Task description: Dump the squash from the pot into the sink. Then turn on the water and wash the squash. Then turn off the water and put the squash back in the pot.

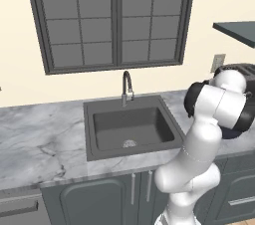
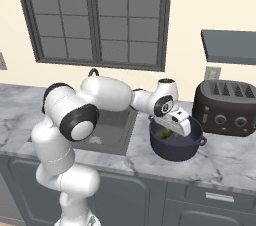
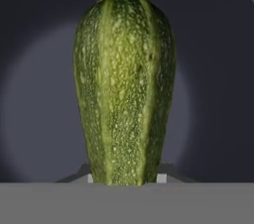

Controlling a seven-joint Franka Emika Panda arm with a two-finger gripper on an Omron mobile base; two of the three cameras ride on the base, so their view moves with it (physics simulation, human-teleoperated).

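- Left base view: the sink (image 1: 130,128) lies bare and dry, faucet (image 1: 126,87) off, drain (image 1: 129,143) showing. The arm's elbow bulks at the right and hides the pot. Risk, as I judge it: the sink sits right beside where the hand works, so only a short sideways carry is needed, but a slim, smooth vegetable pinched near one end could swing or slip out on the way and land on the marble counter (image 1: 40,142).
- Right base view: the gripper (image 2: 172,129) reaches down into the navy pot (image 2: 176,146), which stands on the counter between the sink and the black toaster (image 2: 225,107). A patch of green squash (image 2: 165,134) shows inside, right at the hand. Lifting at a slant could catch the pot's rim and drag or tip it (the toaster is near).
- Hand view: the squash (image 3: 124,86) rises straight up between the two fingertips (image 3: 161,178), its lower end seated in the gap, the pot's dark floor behind it. The fingers are clenched on the squash; little of it sits between them, so the hold looks shallow.
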